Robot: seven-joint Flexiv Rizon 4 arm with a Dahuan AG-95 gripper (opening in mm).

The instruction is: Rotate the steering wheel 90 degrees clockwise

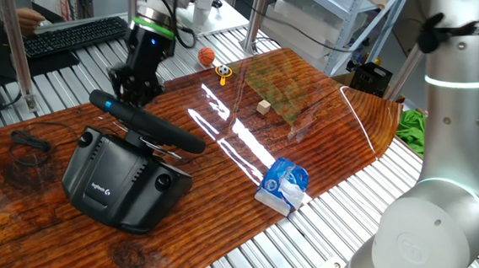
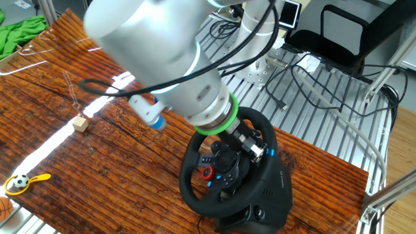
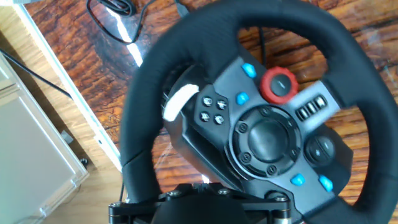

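Facing steering wheel (image 3: pixel 261 118), end effector (image 1: pixel 134 84) close.

Gripper (image 1: pixel 134 84) fingertips: hidden behind the steering wheel (image 1: pixel 146 121) rim
Wheel, hand view: sharp, right edge cut off
Jaw state: unclear

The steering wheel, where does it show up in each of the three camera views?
One fixed view: the steering wheel sits left of centre, seen edge-on.
The other fixed view: lower centre-right, below the arm.
Hand view: fills the frame, face-on.
Shared landmark: the wooden tabletop.
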